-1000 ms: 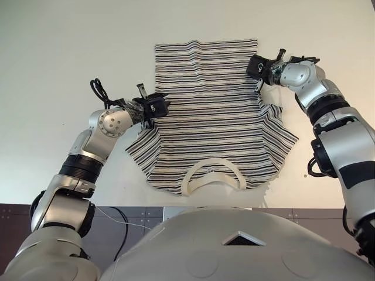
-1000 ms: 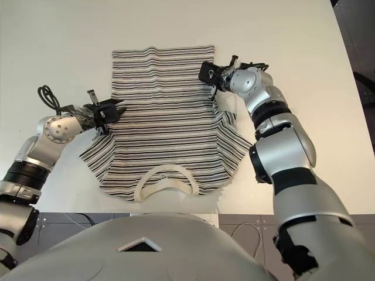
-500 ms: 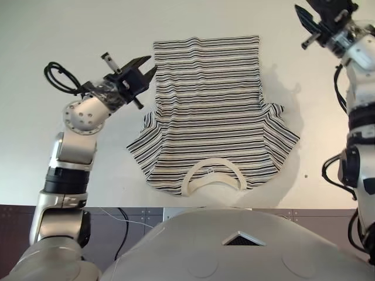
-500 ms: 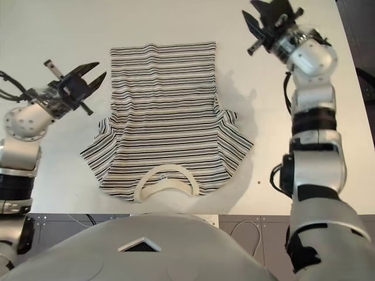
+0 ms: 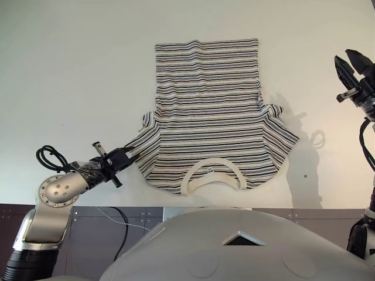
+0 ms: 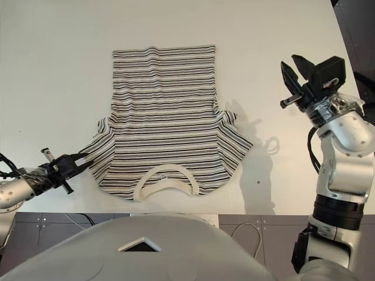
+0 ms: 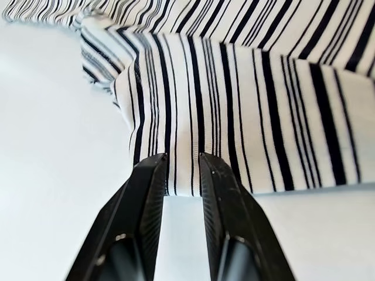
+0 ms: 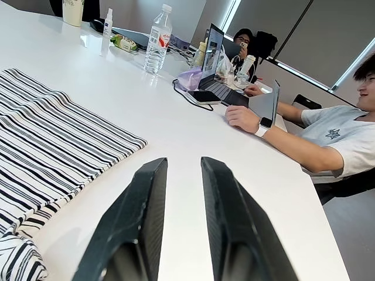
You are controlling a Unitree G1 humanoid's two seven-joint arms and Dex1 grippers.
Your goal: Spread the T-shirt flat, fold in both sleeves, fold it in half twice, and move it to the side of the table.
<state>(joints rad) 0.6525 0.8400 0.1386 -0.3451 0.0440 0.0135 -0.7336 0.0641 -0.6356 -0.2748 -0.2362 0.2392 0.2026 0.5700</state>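
A: Where does the T-shirt (image 5: 208, 111) lie?

B: Spread on the white table (image 5: 70, 70); its collar (image 5: 212, 175) points toward the robot, its hem (image 5: 205, 44) lies at the far end; both sleeves stick out at the sides, a little rumpled.

A: And the left gripper (image 7: 181, 159)?

B: Low over the near part of the table, at the left sleeve (image 5: 143, 137); its two fingers stand a narrow gap apart, tips over the sleeve's edge; the striped cloth lies flat between them, not pinched.

A: The right gripper (image 8: 183, 163)?

B: Raised above the table, well apart from the right sleeve (image 5: 280, 132); its fingers are likewise a narrow gap apart, with nothing between them.
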